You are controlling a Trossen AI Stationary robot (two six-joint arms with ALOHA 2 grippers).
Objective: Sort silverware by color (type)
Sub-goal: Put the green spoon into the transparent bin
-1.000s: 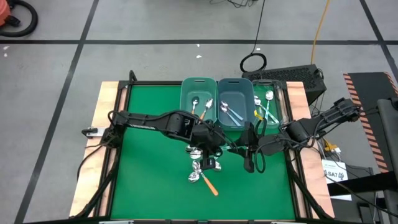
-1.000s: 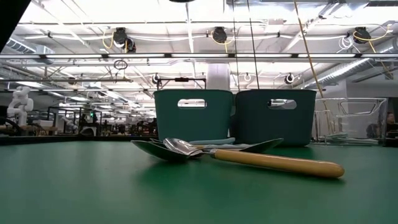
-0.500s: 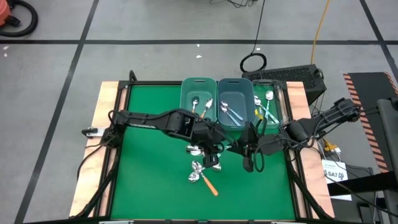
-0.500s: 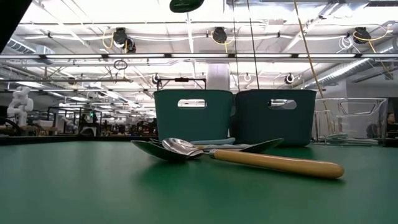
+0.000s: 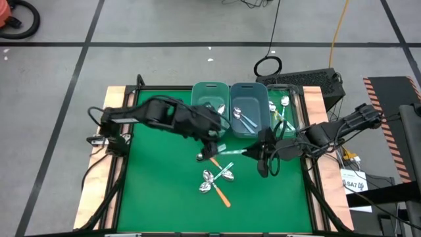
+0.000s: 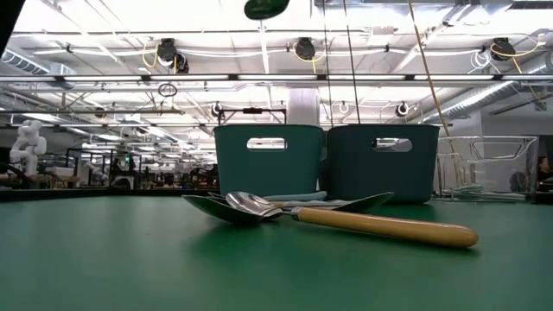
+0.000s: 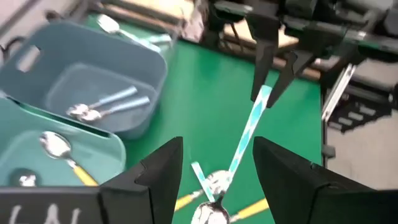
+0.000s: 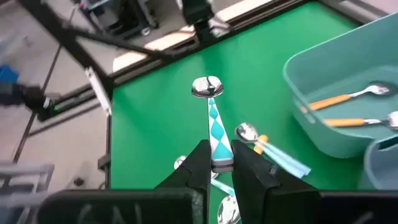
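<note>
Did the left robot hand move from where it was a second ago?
Yes. In the high view the left gripper has pulled back from the spoon pile, up toward the left green bin. Its fingers are open and empty.

High overhead; low table-level; wrist views share patterned spoon (image 7: pixel 250 126).
</note>
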